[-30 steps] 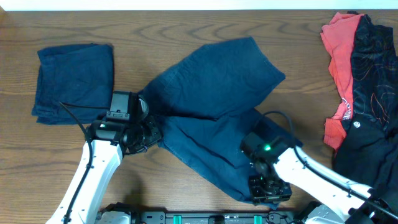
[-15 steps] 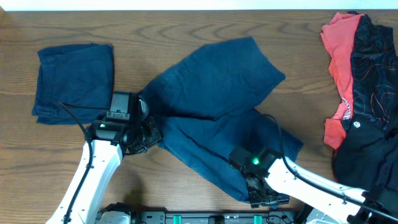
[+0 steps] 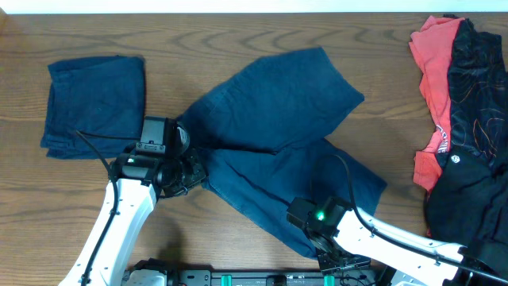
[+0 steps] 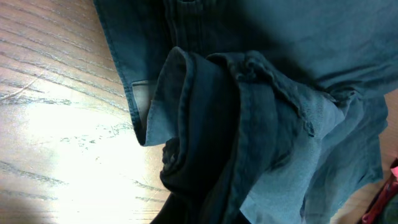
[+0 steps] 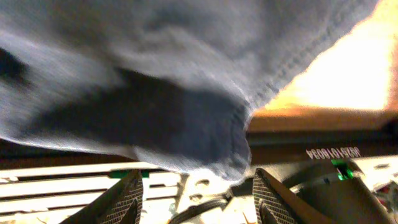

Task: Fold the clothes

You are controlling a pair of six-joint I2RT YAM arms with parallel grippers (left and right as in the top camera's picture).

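Note:
Dark navy shorts (image 3: 278, 127) lie spread across the middle of the table, one leg toward the back, the other toward the front right. My left gripper (image 3: 190, 171) is shut on a bunched fold of the shorts (image 4: 249, 124) at their left edge; cloth hides its fingers in the left wrist view. My right gripper (image 3: 340, 259) stands open at the table's front edge. The hem of the front leg (image 5: 186, 124) hangs just above the gap between its fingers (image 5: 127, 199), touching neither.
A folded navy garment (image 3: 95, 103) lies at the back left. A red top (image 3: 432, 79) and a black printed garment (image 3: 476, 127) are piled at the right edge. The arms' base rail (image 3: 254, 278) runs along the front edge, below the right gripper.
My right arm has moved a little toward the table's front edge. The left arm and its grip have not moved.

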